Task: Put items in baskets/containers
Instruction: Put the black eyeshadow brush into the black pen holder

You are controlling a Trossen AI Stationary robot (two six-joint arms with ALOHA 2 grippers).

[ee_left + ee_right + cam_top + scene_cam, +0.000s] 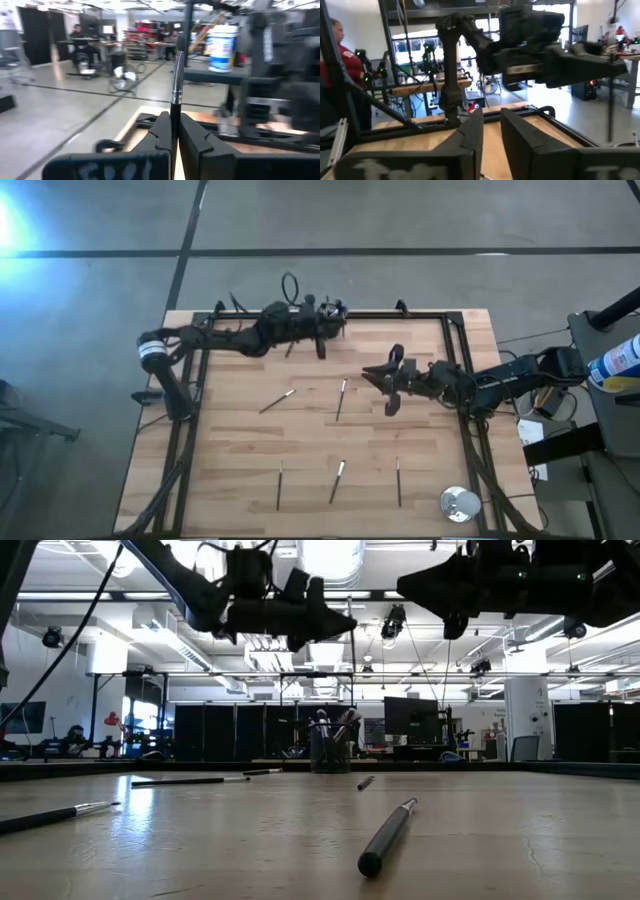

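While a thin dark-handled brush (176,85) is pinched upright in the left tool (172,131) above the counter's (240,450) far edge, the right tool (491,131) is nearly shut, empty, mid-counter.

A wood table (230,430) stands on a grey concrete floor (400,215) crossed by dark seams. Beyond it the room is a large open workshop with a white ceiling (90,580), beams and bright lamps. Dark panels (240,735) line the far side, with monitors (410,720) near them. Benches (420,90) hold gear. A person in red (347,60) stands beside one.
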